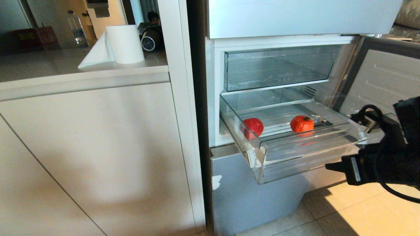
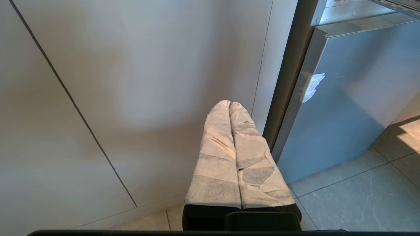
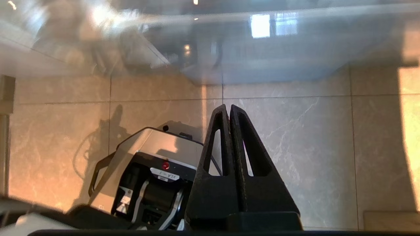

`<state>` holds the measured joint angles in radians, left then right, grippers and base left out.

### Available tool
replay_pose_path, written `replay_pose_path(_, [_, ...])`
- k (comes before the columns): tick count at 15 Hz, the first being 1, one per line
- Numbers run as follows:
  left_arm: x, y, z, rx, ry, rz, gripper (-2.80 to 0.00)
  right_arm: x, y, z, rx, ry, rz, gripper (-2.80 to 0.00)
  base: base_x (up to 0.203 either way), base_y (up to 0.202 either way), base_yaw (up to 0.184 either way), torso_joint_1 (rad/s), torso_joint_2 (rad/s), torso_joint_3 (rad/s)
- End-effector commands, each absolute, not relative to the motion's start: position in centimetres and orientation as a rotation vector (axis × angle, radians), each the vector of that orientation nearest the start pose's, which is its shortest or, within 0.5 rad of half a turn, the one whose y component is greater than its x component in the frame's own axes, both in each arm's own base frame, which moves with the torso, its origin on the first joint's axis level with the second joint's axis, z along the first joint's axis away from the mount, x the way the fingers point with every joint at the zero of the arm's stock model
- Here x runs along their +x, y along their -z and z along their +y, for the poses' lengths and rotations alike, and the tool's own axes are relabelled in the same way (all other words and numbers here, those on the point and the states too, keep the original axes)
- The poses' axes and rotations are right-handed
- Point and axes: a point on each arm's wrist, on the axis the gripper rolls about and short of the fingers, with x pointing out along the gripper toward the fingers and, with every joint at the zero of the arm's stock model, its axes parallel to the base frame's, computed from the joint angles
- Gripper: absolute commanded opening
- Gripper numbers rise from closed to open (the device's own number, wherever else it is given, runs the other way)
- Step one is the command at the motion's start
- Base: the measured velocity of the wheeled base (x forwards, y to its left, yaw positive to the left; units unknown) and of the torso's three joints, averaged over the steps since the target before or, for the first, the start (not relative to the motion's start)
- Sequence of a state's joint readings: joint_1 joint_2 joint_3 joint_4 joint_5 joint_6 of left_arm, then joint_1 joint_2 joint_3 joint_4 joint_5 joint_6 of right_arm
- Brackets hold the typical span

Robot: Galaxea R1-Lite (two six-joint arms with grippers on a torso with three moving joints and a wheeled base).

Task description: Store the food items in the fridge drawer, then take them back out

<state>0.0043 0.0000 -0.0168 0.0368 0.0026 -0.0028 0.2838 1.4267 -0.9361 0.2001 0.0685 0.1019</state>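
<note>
Here, my right gripper [image 3: 228, 108] hangs low beside the pulled-out drawer [image 1: 305, 157], its black fingers pressed flat together with nothing between them. In the head view its tip sits just under the drawer's front lip at the right corner. From its wrist camera I look past the joined fingers at the floor tiles [image 3: 328, 131] and the robot's own base [image 3: 151, 173], with the clear plastic drawer [image 3: 262, 49] blurred across the top; the gripper points downward, I judge, to get under the lip.

Both fruits lie above and beyond that gripper, on the drawer's ribbed floor. The nearer fruit [image 1: 302, 124] rests toward the gripper's side, close behind the lip. The far fruit [image 1: 253, 127] sits well apart from it, against the opposite wall. The storing half looks nearly done, as far as these views tell; the drawer stands open and has yet to be pushed shut.

My left gripper [image 2: 229, 105] is parked far from all this, its cloth-wrapped fingers shut on nothing, aimed at the white cabinet [image 2: 131, 82] beside the fridge's blue lower door [image 2: 344, 98]. It stays clear, in my judgement, because one arm is enough here.
</note>
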Motion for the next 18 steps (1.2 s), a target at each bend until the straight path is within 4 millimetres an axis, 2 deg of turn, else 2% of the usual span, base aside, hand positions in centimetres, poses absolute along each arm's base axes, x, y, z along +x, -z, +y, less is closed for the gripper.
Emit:
replay_pose_path(1, [-2.4,-7.6,0.0,-0.003,-0.008,0.020,-2.80,26.7,-18.8,8.0,0.008,-0.292,0.818,-2.80,0.000,0.000,0.000,0.000,0.00,0.000])
replay_pose_path(5, [-2.4,-7.6,0.0,-0.003,-0.008,0.020,-2.80,32.0,-17.9,9.5,0.021,-0.292,0.793,-2.80,0.000,0.000,0.000,0.000,0.00,0.000])
replay_pose_path(10, [-2.4,-7.6,0.0,-0.003,-0.008,0.020,-2.80,39.6,-15.9,11.8,0.131,-0.287,0.503,-2.80,0.000,0.000,0.000,0.000,0.00,0.000])
replay_pose_path(12, [-2.4,-7.6,0.0,-0.003,-0.008,0.020,-2.80,40.1,-16.3,12.0,0.213,-0.263,0.417,-2.80,0.000,0.000,0.000,0.000,0.00,0.000])
replay_pose_path(15, [-2.4,-7.6,0.0,-0.003,-0.008,0.020,-2.80,38.9,-17.7,11.6,0.243,-0.263,0.387,-2.80,0.000,0.000,0.000,0.000,0.00,0.000])
replay_pose_path(18, [-2.4,-7.6,0.0,-0.003,-0.008,0.020,-2.80,39.8,-17.7,12.0,0.243,-0.269,0.371,-2.80,0.000,0.000,0.000,0.000,0.00,0.000])
